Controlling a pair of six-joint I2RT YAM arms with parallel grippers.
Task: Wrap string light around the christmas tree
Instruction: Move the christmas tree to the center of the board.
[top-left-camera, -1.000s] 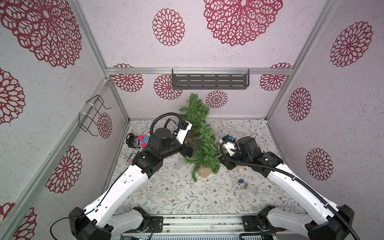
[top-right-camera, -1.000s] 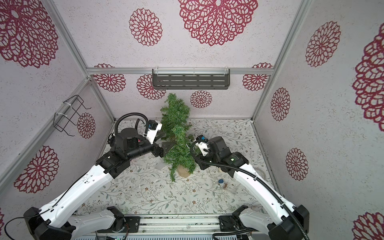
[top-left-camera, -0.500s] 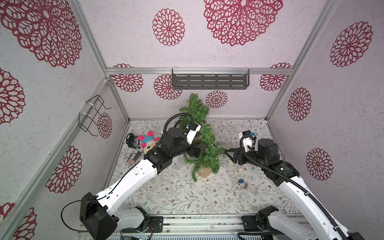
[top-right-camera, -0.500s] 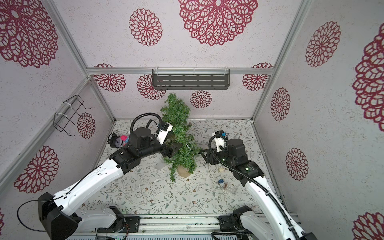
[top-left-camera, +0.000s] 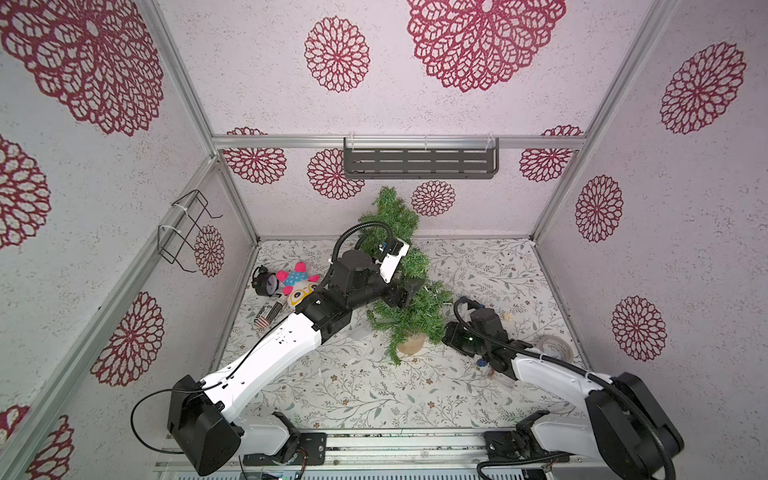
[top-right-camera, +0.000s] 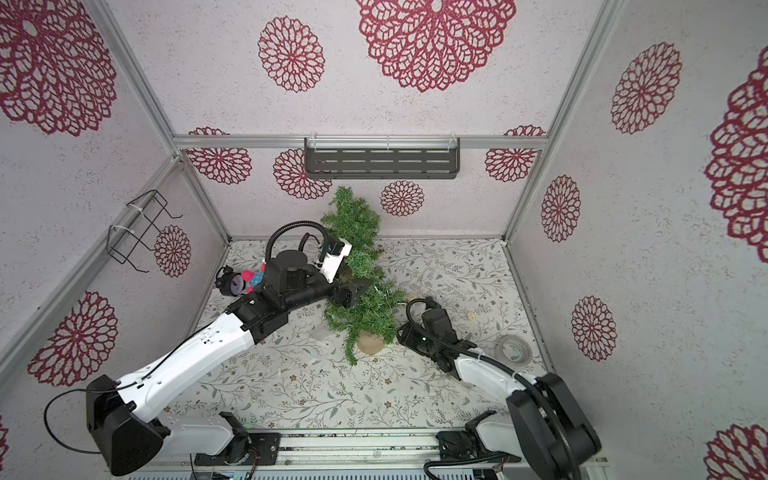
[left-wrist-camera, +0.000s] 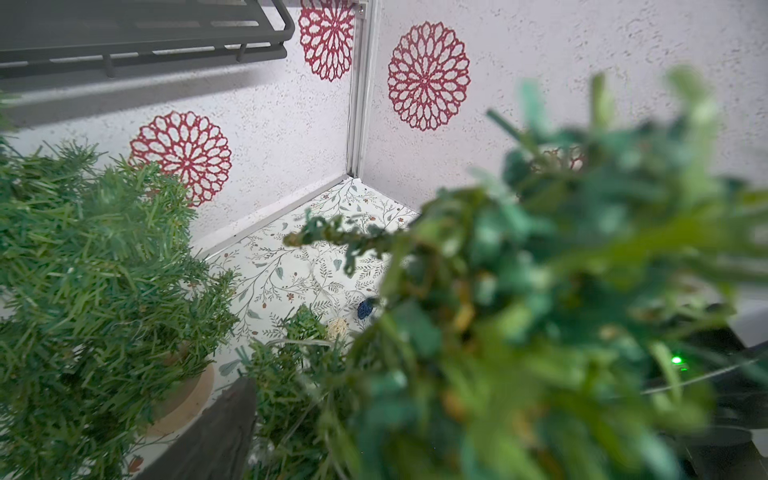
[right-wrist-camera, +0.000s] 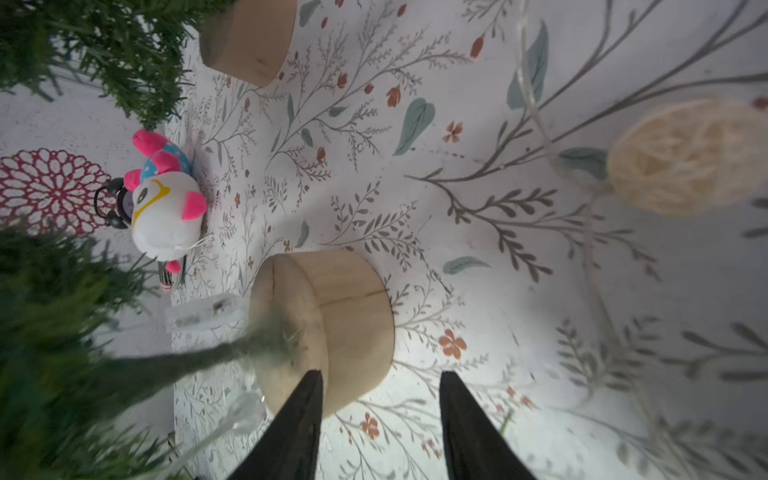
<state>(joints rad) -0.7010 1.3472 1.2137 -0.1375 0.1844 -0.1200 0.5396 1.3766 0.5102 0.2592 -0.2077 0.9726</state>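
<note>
Right jaws gape empty over floral tabletop (right-wrist-camera: 490, 266); left jaws, buried in tree (top-left-camera: 417, 318), unreadable.

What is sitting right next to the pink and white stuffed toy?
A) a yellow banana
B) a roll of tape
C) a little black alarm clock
C: in a top view the stuffed toy lies by the wall, with the alarm clock right beside it. The right wrist view also shows the clock just behind the toy.
</note>
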